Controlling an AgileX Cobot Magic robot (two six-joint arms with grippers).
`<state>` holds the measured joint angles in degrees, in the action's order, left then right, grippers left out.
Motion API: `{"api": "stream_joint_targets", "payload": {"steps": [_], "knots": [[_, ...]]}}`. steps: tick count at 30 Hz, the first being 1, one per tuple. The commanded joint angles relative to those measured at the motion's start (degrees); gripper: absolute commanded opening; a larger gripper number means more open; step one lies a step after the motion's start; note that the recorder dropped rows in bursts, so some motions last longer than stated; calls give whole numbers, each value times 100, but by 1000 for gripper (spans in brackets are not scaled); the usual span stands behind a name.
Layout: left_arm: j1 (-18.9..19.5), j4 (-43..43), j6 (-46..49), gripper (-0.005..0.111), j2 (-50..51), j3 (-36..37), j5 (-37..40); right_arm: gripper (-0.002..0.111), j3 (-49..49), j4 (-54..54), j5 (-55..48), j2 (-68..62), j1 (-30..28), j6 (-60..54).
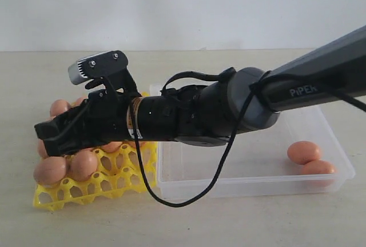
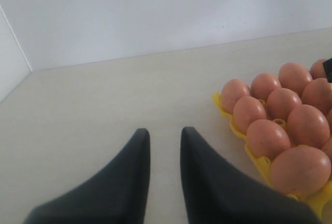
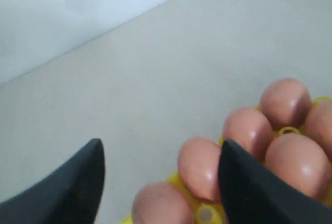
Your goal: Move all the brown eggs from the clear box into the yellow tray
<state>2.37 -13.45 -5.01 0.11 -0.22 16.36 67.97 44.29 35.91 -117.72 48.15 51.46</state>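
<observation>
As the right tool [image 3: 161, 146] gapes empty over the yellow tray [image 1: 86, 192], the left tool [image 2: 164, 130] stands slightly parted.

Bright, soft, even light fills all three views, and the wall [image 1: 171, 7] is washed near white. In the exterior view the shadows beside the tray [image 1: 43, 201] and box [image 1: 251, 187] are faint and diffuse, and the eggs [image 1: 303, 151] carry weak highlights. In both wrist views the fingers [image 2: 124, 182] sit close to the lens and blur at their edges. The right wrist view is softer overall, its eggs hazy with small glints.
</observation>
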Motion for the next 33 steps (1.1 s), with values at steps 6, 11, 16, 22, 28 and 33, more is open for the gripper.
{"api": "stream_joint_targets", "payload": {"steps": [6, 11, 16, 22, 28, 33], "knots": [[-30, 11, -11, 22, -11, 22, -12, 1, 665, 1348, -2984, 175, 625, 502], [-30, 11, -11, 22, -11, 22, -12, 1, 1251, 1597, -3173, 175, 741, 581], [-30, 11, -11, 22, -11, 22, -12, 1, 1443, 2000, -3406, 163, 777, 19], [-30, 11, -11, 22, -11, 22, -12, 1, 1591, 1979, -6219, 102, 1250, -1802], [-30, 11, -11, 22, -11, 22, -12, 0, 2643, -3134, -6773, 101, 1184, -5867], [-30, 11, -11, 22, -11, 22, -12, 0, 3886, -7114, -8514, -271, 747, -9080]]}}
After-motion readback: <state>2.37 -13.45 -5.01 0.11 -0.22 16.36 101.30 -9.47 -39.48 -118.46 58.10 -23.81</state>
